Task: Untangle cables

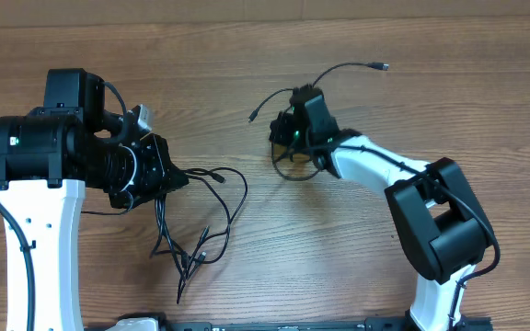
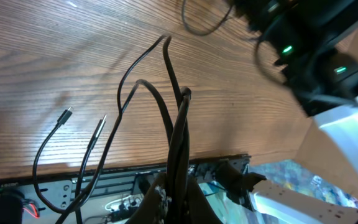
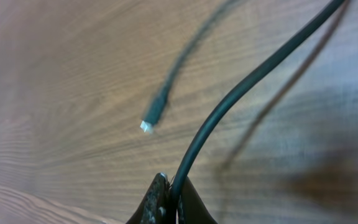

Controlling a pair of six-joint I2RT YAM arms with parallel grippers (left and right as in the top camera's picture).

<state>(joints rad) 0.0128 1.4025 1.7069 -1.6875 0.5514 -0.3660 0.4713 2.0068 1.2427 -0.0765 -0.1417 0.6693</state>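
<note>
Roughly, the tabletop [image 1: 357, 267] gives bare wood between my arms and toward its far edge, room to draw cords apart; the near edge lies close below the tangle. Most work is left: the bundle of cables [image 2: 178, 130] trails looped from my left jaws, clamped on it. One single cable [image 1: 343, 65] sits well apart, pinched in my right jaws, its plug tip [image 3: 146, 126] free.

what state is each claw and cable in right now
left claw, shut on the cable bundle
right claw, shut on the single cable
cable bundle, tangled, held by the left claw, rest hanging above the table
single cable, pinched in the right claw, apart from the bundle
</note>
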